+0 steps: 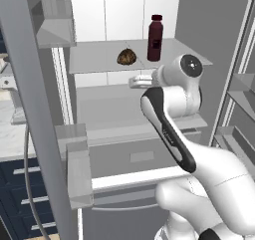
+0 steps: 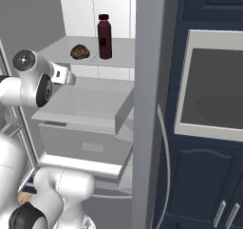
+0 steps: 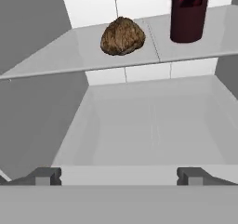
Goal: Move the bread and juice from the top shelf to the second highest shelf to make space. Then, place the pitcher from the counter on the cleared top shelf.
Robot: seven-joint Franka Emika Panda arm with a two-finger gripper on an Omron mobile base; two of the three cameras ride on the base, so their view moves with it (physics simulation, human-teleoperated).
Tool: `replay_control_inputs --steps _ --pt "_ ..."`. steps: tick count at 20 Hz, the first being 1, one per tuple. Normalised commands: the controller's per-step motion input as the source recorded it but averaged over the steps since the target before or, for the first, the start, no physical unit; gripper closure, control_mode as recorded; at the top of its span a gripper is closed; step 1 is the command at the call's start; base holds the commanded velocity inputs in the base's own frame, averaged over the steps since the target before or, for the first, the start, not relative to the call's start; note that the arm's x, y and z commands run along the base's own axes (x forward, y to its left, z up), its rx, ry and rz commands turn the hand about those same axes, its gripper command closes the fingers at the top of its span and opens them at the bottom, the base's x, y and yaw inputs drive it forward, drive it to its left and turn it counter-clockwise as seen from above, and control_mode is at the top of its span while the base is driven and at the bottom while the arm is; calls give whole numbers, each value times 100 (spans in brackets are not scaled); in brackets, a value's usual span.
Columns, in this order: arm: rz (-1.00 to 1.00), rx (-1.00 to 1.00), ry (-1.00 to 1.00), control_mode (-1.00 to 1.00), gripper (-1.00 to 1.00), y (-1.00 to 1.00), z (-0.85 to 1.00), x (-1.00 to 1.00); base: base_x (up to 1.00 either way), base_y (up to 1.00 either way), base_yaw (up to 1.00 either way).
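Observation:
The bread [image 1: 127, 57] [image 2: 80, 52] [image 3: 122, 36], a small brown lumpy loaf, sits on the top shelf [image 1: 94, 60] [image 2: 60, 46] [image 3: 65, 58] of the open fridge. The maroon juice [image 1: 155, 37] [image 2: 105, 36] [image 3: 188, 14] bottle stands upright just right of it. My gripper [image 1: 134, 81] [image 2: 70, 77] [image 3: 118, 175] hovers open and empty below the top shelf, in front of the second highest shelf [image 1: 107, 115] [image 2: 90, 100] [image 3: 139, 125], which is bare. Bread and juice lie ahead of the gripper and above it. The pitcher is out of view. A strip of the counter [image 1: 11, 137] shows at far left.
The open left fridge door [image 1: 30, 109] with its bins [image 1: 77, 172] stands close on the left. More door bins [image 1: 241, 97] are on the right. A door edge [image 2: 147, 104] and navy cabinets with an oven [image 2: 213, 85] flank the fridge. A drawer [image 2: 85, 138] sits below the shelves.

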Motion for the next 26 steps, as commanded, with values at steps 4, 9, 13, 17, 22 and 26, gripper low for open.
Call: replay_control_inputs --steps 4,9,13,17,22,26 --pt "0 15 -1 -100 -100 2 58 11 0 0 0" --pt "0 5 0 -100 -100 0 27 25 0 0 0" --pt "-2 0 0 -100 -100 0 0 29 0 0 0" --pt "-2 0 0 -100 -100 0 0 35 0 0 0" --pt "-1 0 0 -100 -100 0 0 41 0 0 0" --pt "-2 0 0 -100 -100 0 0 47 0 0 0"
